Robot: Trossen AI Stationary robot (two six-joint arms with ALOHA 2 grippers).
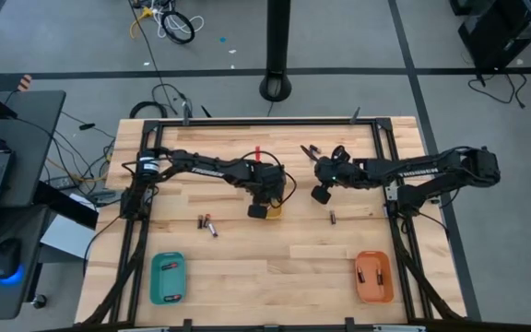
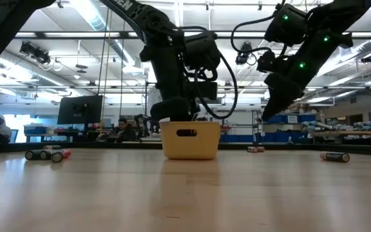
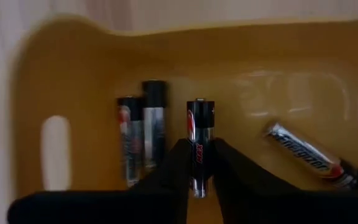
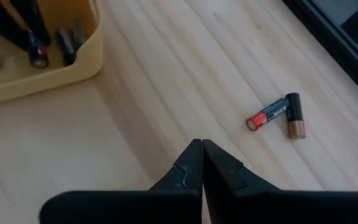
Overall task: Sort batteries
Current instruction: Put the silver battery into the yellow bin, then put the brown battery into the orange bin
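My left gripper (image 1: 258,210) reaches down into the yellow tray (image 1: 275,211) and is shut on a black-and-red battery (image 3: 199,146). Three more batteries lie on the tray's floor: two side by side (image 3: 143,132) and one apart (image 3: 314,155). My right gripper (image 1: 321,194) hangs shut and empty above the table, right of the yellow tray (image 2: 190,139). Two loose batteries (image 4: 277,114) lie on the wood ahead of it. More batteries lie on the table left of the tray (image 1: 207,224). My left gripper pinches the black-and-red battery between its two fingers (image 3: 174,167), on the battery's sides near one end (image 3: 199,169). The fingers come from above, pointing down into the tray, and the battery lies along them, its other end reaching past the fingertips. Whether it touches the tray floor, I cannot tell.
A teal tray (image 1: 168,278) stands near the front left and an orange tray (image 1: 374,278) with batteries near the front right. A loose battery (image 1: 333,218) lies right of the yellow tray. Black frame rails (image 1: 390,175) run along the table's sides and far edge.
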